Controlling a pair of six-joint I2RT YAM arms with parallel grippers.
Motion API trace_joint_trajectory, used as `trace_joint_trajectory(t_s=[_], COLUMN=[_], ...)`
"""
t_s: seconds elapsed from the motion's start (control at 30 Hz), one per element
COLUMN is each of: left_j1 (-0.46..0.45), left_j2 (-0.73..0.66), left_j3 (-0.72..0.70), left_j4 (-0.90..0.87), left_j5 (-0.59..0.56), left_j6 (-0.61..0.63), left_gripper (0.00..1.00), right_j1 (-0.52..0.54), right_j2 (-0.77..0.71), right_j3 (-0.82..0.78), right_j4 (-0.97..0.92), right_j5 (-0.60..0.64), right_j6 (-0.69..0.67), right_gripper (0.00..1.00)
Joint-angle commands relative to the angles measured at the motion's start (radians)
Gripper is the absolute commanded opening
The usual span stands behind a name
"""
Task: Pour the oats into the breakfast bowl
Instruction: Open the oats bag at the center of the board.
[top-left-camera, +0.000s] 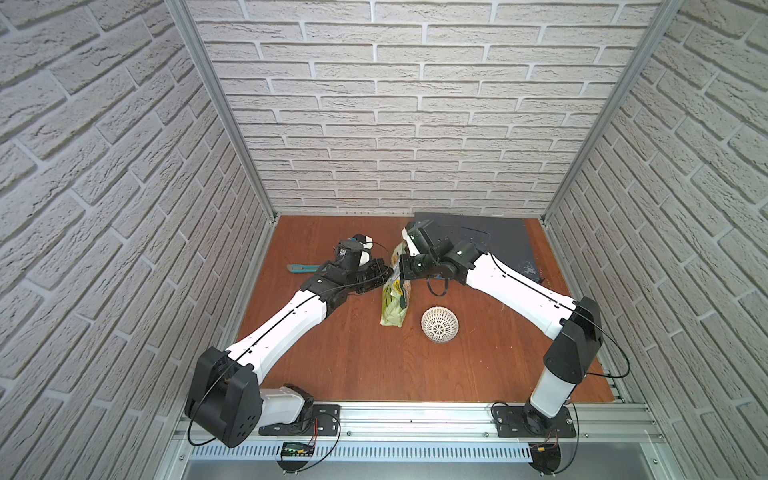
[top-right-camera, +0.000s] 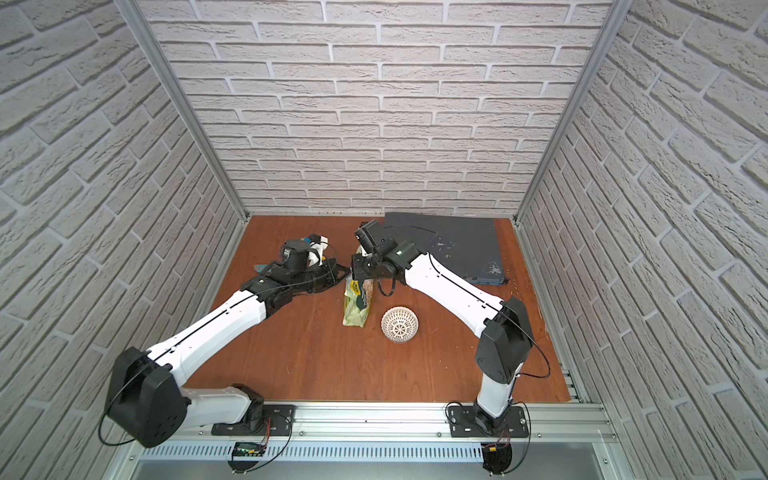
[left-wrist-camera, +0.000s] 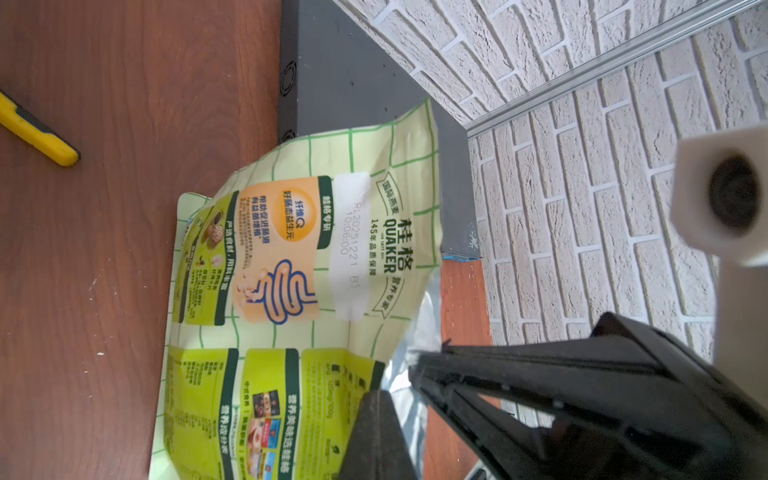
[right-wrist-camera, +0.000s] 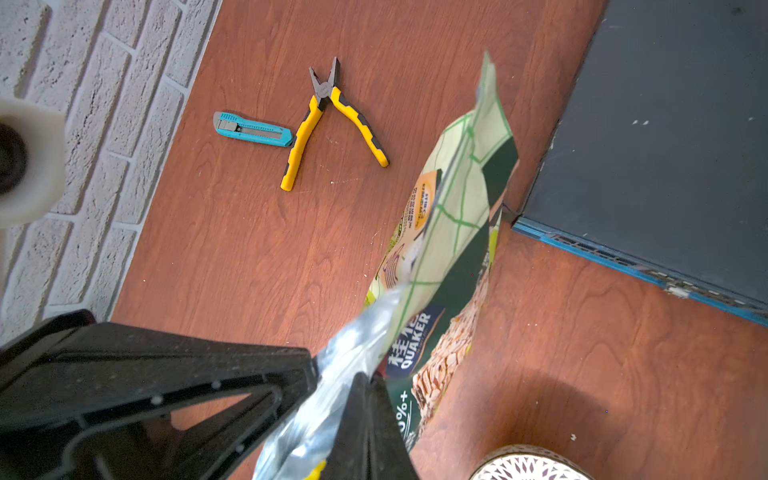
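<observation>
At the middle of the desk (top-left-camera: 353, 365) the oats pouch (top-left-camera: 394, 305) stands upright, its top edge clenched from opposite sides by the left end effector (left-wrist-camera: 399, 378) and right end effector (right-wrist-camera: 336, 370). The breakfast bowl (top-left-camera: 439, 325) sits near its base, toward the right arm, so pouring likely tips that way.

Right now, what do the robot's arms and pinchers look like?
The left arm and right arm have smooth white shells, chunky black joints and thin black cables looping alongside. The left gripper and right gripper each have two black wedge-shaped fingers with triangular cut-outs.
</observation>
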Motion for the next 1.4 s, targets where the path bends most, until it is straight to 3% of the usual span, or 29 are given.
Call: trace_joint_trajectory(t_s=[0.0, 0.17, 0.3, 0.37, 0.47, 0.63, 0.73, 1.0, 1.13, 1.37], left_j1=[0.034, 0.035, 0.036, 0.036, 0.043, 0.058, 0.058, 0.041, 0.026, 0.019], left_j2=[-0.042, -0.061, -0.065, -0.062, -0.060, -0.054, -0.037, 0.037, 0.081, 0.136], left_j3=[0.017, 0.016, 0.031, 0.051, 0.070, 0.063, 0.074, 0.093, 0.121, 0.136], left_j4=[-0.069, -0.088, -0.070, -0.068, -0.067, -0.020, -0.017, -0.033, -0.069, -0.066], left_j5=[-0.148, -0.158, -0.087, -0.028, 0.064, 0.161, 0.202, 0.242, 0.209, 0.206], left_j6=[0.036, 0.045, 0.062, 0.066, 0.054, 0.000, -0.003, 0.035, 0.063, 0.075], left_gripper=[0.00, 0.00, 0.00, 0.17, 0.33, 0.50, 0.55, 0.55, 0.52, 0.40], right_j1=[-0.027, -0.026, -0.027, -0.030, -0.045, -0.079, -0.092, -0.097, -0.097, -0.097], right_j2=[-0.014, -0.011, -0.045, -0.060, -0.094, -0.140, -0.156, -0.162, -0.161, -0.164], right_j3=[0.053, 0.072, 0.015, -0.025, -0.131, -0.290, -0.345, -0.353, -0.348, -0.343], right_j4=[-0.116, -0.146, -0.037, 0.033, 0.166, 0.390, 0.463, 0.437, 0.425, 0.406], right_j5=[0.144, 0.153, -0.008, -0.087, -0.196, -0.317, -0.346, -0.322, -0.317, -0.308], right_j6=[-0.063, -0.095, -0.078, -0.041, 0.047, 0.184, 0.230, 0.219, 0.209, 0.195], right_gripper=[0.03, 0.03, 0.03, 0.03, 0.03, 0.03, 0.03, 0.03, 0.03, 0.03])
